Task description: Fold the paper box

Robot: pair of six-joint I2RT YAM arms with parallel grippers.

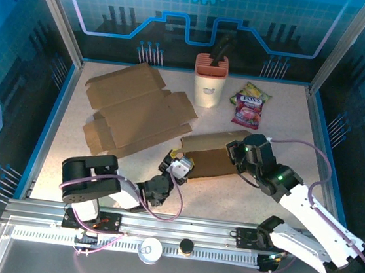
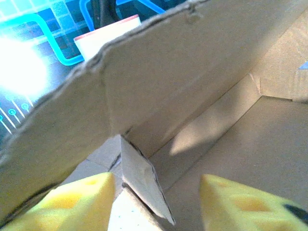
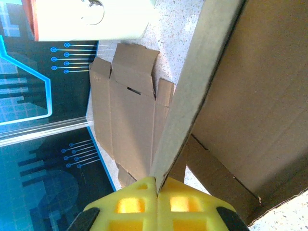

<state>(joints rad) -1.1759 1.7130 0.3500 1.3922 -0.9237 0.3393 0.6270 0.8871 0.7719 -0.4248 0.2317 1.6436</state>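
The brown paper box (image 1: 213,156) stands partly formed in the middle of the table. My right gripper (image 1: 238,155) is at its right end, and in the right wrist view the yellow fingertips (image 3: 157,185) are shut on the edge of one upright box wall (image 3: 192,91). My left gripper (image 1: 178,165) is at the box's left end. In the left wrist view it is open (image 2: 156,207), looking into the box interior (image 2: 231,144). A small end flap (image 2: 142,180) stands between its yellow fingers (image 2: 77,202), touching neither.
Flat unfolded cardboard sheets (image 1: 139,112) lie to the back left, also seen from the right wrist as flat cardboard (image 3: 127,110). A cream holder with an orange top (image 1: 210,80) and a snack packet (image 1: 250,106) stand at the back. Blue walls enclose the table.
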